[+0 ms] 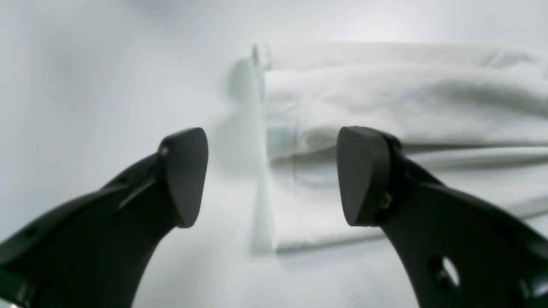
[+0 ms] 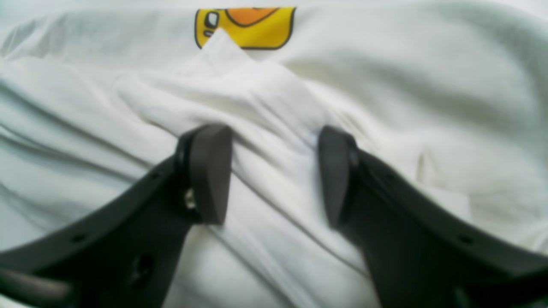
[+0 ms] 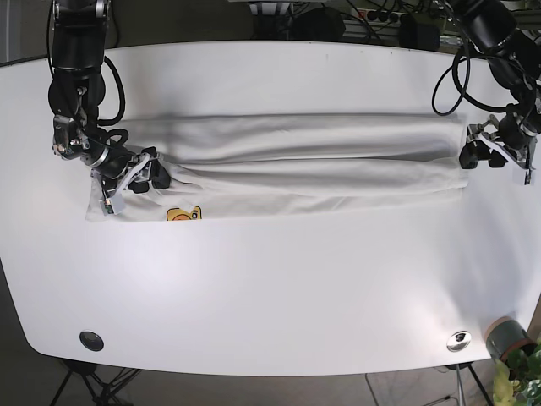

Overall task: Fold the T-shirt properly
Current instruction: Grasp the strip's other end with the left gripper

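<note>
The T-shirt [image 3: 287, 165] lies stretched as a long band across the table [image 3: 270, 288], from the left of the base view to the right, a little above the frame's middle. At its left end the right gripper [image 3: 135, 176] sits on the cloth, a raised fold between its fingers; the shirt's print [image 3: 183, 214] lies just below and right of it, on the band's lower edge. At the far right the left gripper [image 3: 494, 150] hangs just beside the shirt's end. Bare tabletop fills the lower half. A potted plant [image 3: 511, 355] stands off the table's lower-right corner.
</note>
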